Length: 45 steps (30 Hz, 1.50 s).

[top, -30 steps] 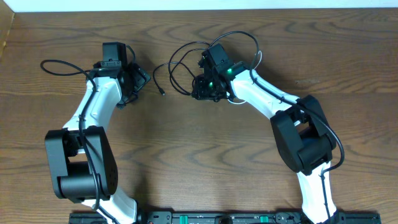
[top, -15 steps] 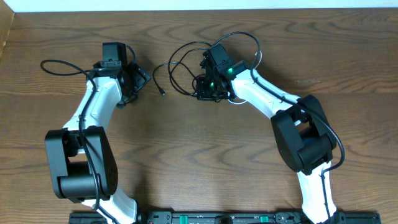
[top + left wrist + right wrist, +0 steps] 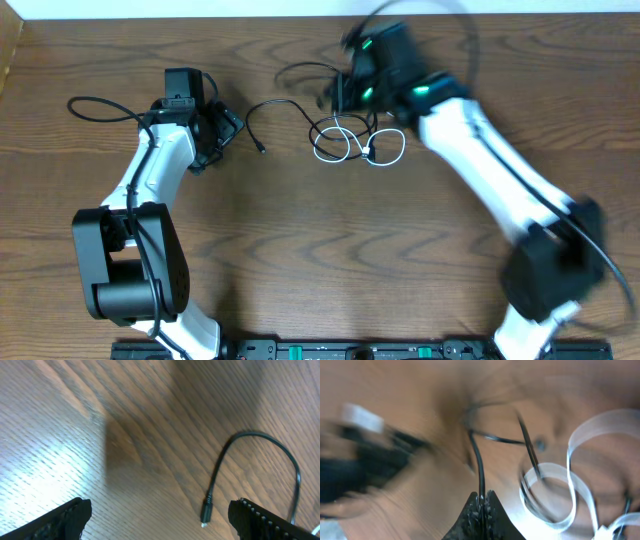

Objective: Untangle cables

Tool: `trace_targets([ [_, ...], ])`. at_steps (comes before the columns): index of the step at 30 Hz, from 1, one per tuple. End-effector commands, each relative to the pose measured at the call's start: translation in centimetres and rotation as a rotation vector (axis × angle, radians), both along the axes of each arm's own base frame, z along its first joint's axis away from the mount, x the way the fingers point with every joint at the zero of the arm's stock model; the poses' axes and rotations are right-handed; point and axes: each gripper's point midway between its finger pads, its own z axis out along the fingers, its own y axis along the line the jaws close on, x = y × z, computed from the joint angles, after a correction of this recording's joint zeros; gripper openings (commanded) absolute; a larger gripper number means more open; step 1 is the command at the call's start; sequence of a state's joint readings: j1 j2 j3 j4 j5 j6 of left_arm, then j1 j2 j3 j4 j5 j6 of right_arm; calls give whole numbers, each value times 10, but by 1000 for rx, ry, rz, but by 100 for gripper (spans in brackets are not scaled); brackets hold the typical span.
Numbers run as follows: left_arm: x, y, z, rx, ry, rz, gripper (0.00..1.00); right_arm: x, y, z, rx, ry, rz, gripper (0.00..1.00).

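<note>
Now: blk cable between R end effector tips.

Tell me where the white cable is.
In the overhead view the white cable lies looped on the table right of centre, beside the right tool and overlapping black cable loops.

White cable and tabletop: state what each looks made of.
White cable: probably a flexible plastic jacket, smooth; it curls in soft loops. Tabletop: wood or wood-look laminate, brown grain lines, a faint sheen in the left wrist view.
</note>
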<state>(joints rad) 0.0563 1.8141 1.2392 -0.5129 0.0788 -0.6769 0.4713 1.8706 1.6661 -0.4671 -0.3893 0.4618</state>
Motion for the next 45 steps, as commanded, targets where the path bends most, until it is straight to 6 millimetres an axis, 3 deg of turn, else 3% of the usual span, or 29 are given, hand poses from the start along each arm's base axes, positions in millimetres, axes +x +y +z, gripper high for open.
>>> trace_targets([
  [1,3,-12,7,-63,-20,-37,93,-10,-23,119,106,-271,-12,1],
  [6,3,-16,7,-85,-21,-46,93,-38,-61,243,200,-635,-55,1],
  [10,3,-16,7,-85,-21,-46,93,-64,-98,319,235,-885,-174,1],
  [15,3,-18,8,-92,-22,-51,93,-95,-146,390,242,-1144,-377,1],
  [17,4,-27,9,-140,-26,-72,84,-106,-162,409,242,-1218,-454,1],
  [18,4,-33,10,-173,-31,-87,78,-110,-167,416,222,-1258,-472,1],
  [23,11,-56,21,-277,-87,-187,77,-125,-182,441,84,-1459,-537,1],
  [29,16,-86,39,-434,-156,-309,71,-144,-207,469,112,-1579,-689,1],
  [34,25,-133,97,-707,-374,-566,72,-153,-211,477,126,-1619,-704,1],
  [39,28,-163,158,-804,-647,-854,72,-136,-203,460,157,-1503,-669,1],
  [41,27,-176,178,-818,-727,-939,80,-129,-201,453,219,-1431,-660,1],
  [45,23,-209,201,-810,-824,-1040,88,-120,-197,443,408,-1281,-653,1],
])
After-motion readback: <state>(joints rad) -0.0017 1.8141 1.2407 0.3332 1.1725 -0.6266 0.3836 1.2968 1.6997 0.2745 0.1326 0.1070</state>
